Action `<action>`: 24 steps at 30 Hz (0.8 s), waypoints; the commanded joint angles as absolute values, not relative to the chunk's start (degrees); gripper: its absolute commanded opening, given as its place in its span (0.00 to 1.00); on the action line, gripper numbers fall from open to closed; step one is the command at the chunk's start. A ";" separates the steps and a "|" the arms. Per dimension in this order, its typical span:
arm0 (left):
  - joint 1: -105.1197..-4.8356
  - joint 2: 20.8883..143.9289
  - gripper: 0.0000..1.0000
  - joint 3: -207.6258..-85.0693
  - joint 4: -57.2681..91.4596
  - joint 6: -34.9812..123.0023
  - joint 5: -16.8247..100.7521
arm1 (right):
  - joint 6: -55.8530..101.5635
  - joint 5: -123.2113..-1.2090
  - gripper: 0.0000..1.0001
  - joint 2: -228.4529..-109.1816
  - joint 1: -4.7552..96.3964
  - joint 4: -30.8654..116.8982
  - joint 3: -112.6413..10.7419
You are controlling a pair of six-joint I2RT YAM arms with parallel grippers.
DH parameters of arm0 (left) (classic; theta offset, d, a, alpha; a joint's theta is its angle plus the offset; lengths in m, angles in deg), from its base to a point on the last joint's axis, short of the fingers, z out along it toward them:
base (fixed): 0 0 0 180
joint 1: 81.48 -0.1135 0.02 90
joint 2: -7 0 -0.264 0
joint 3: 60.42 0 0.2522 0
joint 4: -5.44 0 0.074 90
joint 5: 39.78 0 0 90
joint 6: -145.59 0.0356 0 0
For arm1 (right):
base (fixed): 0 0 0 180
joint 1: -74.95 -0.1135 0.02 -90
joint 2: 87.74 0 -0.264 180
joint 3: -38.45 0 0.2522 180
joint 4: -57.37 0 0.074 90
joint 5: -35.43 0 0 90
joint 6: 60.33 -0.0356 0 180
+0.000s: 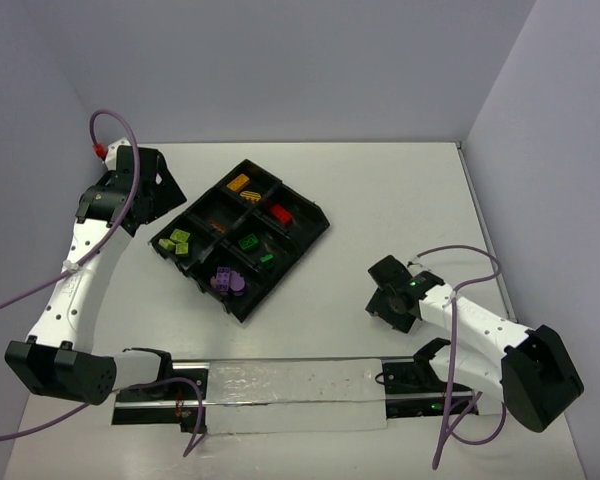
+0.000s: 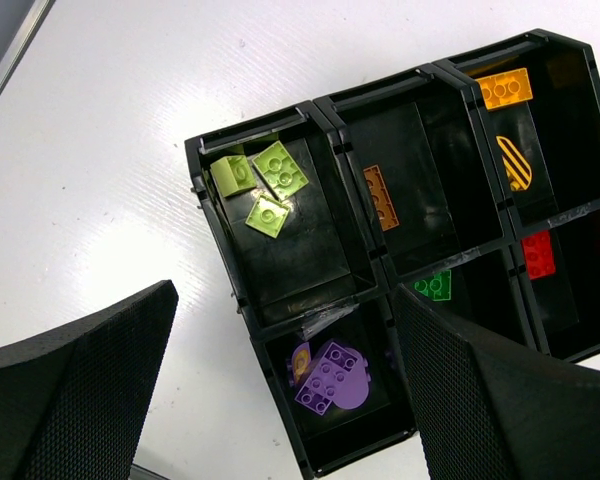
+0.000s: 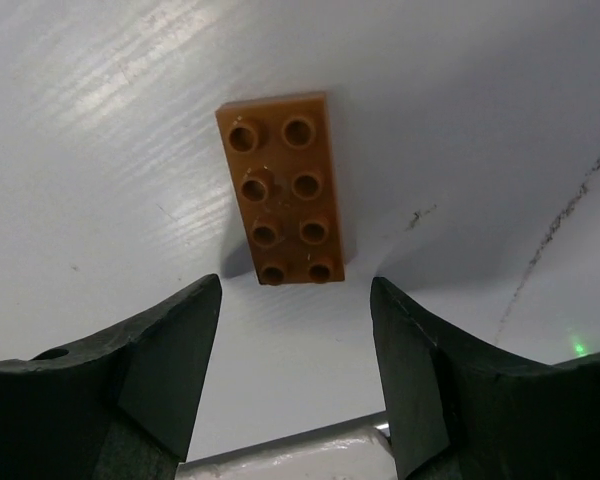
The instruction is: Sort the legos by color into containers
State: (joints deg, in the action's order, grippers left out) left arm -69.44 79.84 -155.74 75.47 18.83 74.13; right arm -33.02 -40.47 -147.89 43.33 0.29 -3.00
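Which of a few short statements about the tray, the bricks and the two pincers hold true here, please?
1. The brown brick lies flat on the table, studs up. True.
2. The right pincer is shut on it. False: its jaws stand apart, short of the brick.
3. Three lime bricks share one compartment of the tray. True.
4. The purple pieces lie among the lime ones. False: they have a compartment of their own.
5. The left pincer holds a brick. False: it is open and empty.
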 commanded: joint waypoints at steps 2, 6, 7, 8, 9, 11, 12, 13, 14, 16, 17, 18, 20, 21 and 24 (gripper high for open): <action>-69.17 77.93 0.96 -156.80 73.52 19.39 74.07 | -30.55 -37.00 0.69 -150.42 43.31 5.35 -4.99; -69.08 77.84 0.96 -156.69 73.08 19.03 73.52 | -29.66 -36.82 0.70 -153.68 43.39 6.75 -6.08; -69.15 77.84 0.96 -156.71 72.94 19.16 73.52 | -29.18 -36.88 0.70 -154.92 43.39 6.99 -6.55; -69.11 77.97 0.96 -156.97 72.90 19.34 73.58 | -28.71 -36.90 0.70 -155.63 43.39 7.38 -7.09; -69.09 78.24 0.96 -157.21 72.98 19.57 73.72 | -28.53 -37.09 0.70 -156.21 43.39 7.49 -7.40; -69.16 78.54 0.96 -157.41 73.08 19.90 73.95 | -28.43 -37.34 0.70 -156.82 43.39 7.57 -7.74; -69.10 78.85 0.96 -157.56 73.23 19.75 74.11 | -28.35 -37.72 0.70 -156.82 43.39 7.81 -7.75; -69.08 79.05 0.96 -157.74 73.18 19.88 74.13 | -28.34 -37.78 0.69 -156.97 43.39 8.22 -7.67; -69.08 79.15 0.96 -157.76 73.16 19.83 74.06 | -28.34 -37.71 0.69 -157.07 43.39 8.43 -7.58; -69.08 79.34 0.96 -157.94 73.16 19.82 74.04 | -28.12 -37.43 0.67 -157.43 43.48 8.54 -7.73; -69.13 79.54 0.96 -158.06 73.16 19.94 74.08 | -27.71 -37.64 0.62 -157.84 43.56 8.58 -8.24; -69.16 79.80 0.96 -158.23 73.18 20.08 74.14 | -27.22 -37.88 0.55 -158.31 43.66 8.64 -8.86; -69.08 80.14 0.97 -158.40 73.25 20.17 74.34 | -26.34 -37.82 0.41 -158.31 43.74 8.70 -9.88; -69.08 80.21 0.97 -158.54 73.25 20.17 74.55 | -25.84 -37.47 0.29 -158.31 43.67 8.56 -10.73; -69.08 80.54 0.97 -158.71 73.25 20.25 74.72 | -24.47 -36.71 0.06 -159.63 43.65 7.99 -12.70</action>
State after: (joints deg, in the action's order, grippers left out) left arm -69.42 80.13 -155.93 75.30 19.05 73.99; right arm -26.31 -38.79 -158.16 43.44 6.54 -8.85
